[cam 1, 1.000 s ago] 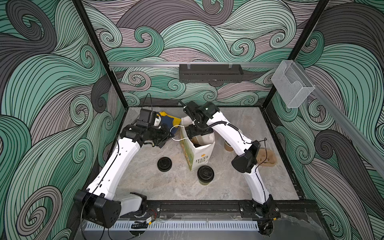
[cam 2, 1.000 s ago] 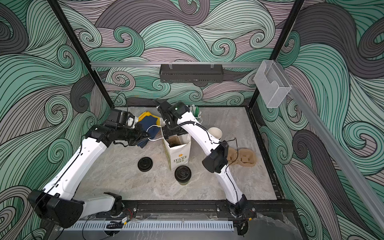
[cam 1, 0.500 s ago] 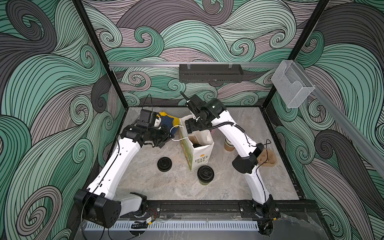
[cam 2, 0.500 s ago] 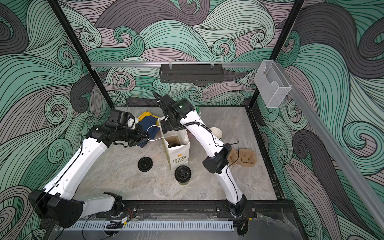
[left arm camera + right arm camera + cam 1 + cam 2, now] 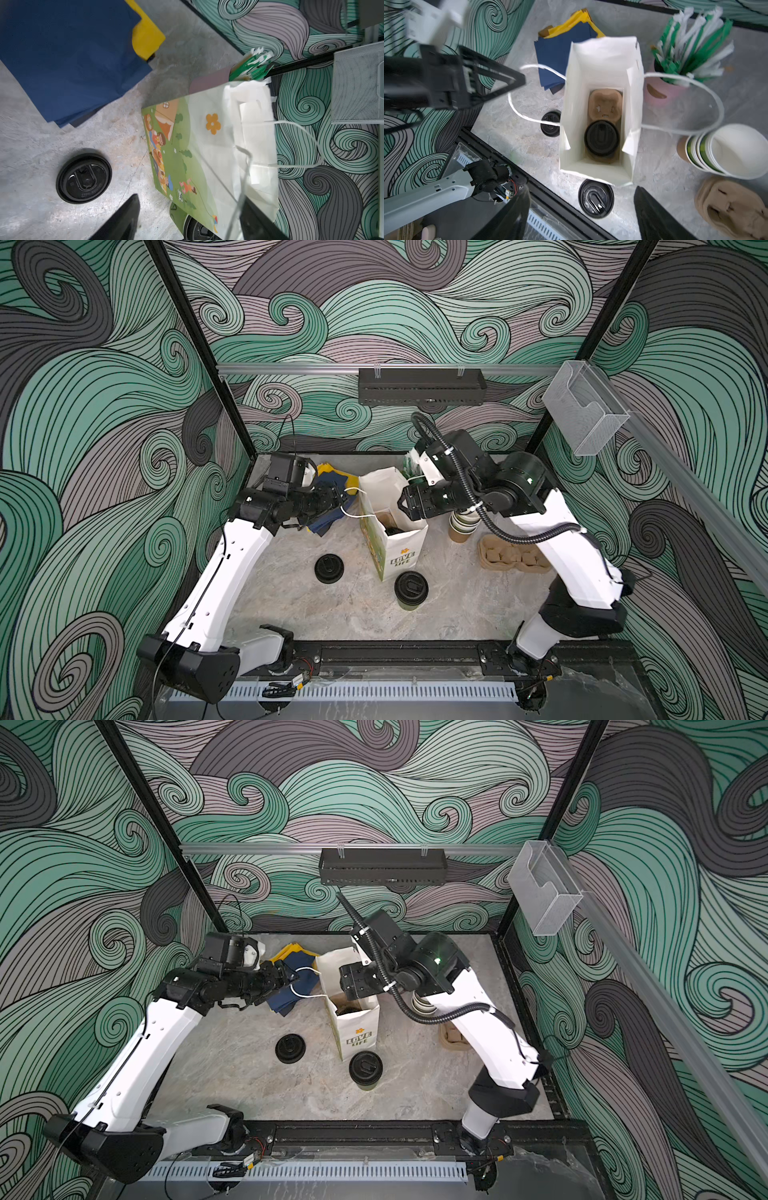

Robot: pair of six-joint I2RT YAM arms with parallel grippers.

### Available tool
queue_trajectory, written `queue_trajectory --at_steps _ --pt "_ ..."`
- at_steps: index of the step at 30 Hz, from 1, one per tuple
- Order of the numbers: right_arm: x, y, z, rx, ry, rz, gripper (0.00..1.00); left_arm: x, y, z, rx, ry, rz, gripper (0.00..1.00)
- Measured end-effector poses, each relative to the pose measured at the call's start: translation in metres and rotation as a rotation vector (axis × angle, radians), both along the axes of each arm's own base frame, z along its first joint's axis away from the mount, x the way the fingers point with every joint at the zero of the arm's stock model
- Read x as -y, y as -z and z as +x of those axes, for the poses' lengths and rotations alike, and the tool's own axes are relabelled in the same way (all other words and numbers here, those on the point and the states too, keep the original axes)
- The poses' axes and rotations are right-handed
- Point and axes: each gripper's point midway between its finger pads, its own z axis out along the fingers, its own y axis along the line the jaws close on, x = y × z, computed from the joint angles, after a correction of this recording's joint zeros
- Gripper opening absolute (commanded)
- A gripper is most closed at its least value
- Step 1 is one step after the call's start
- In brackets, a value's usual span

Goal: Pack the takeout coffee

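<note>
Two lidded cups (image 5: 601,138) (image 5: 596,198), one loose lid (image 5: 328,568), one paper bag (image 5: 401,549)

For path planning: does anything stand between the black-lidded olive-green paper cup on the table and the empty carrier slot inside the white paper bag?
Sideways, the bag wall and the packed lidded cup intervene; from above, the slot lies open.

Right gripper (image 5: 581,188) rose out of the paper bag (image 5: 395,539) and drew back; bag mouth lay directly below it. Left gripper (image 5: 191,197) spread its jaws, handle loop (image 5: 352,491) at its tip.
</note>
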Motion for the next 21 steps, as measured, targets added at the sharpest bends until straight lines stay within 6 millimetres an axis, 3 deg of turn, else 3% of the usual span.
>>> queue_trajectory --at_steps 4,8,11,14,21 --pt "0.03 0.026 -0.009 -0.067 0.156 -0.027 0.77 -0.001 -0.052 0.017 0.16 0.057 0.077 0.79" --pt "0.047 0.049 -0.013 -0.126 0.319 -0.021 0.73 0.014 -0.071 0.05 0.239 0.156 0.17 0.79" --pt "0.058 0.062 -0.013 -0.163 0.446 -0.006 0.74 0.033 -0.064 0.077 0.259 0.268 0.255 0.78" --pt "0.06 0.067 -0.011 -0.187 0.538 0.024 0.75 0.053 -0.044 0.1 0.267 0.377 0.331 0.78" --pt "0.053 0.066 -0.006 -0.202 0.583 0.079 0.75 0.08 -0.004 0.125 0.272 0.558 0.451 0.72"
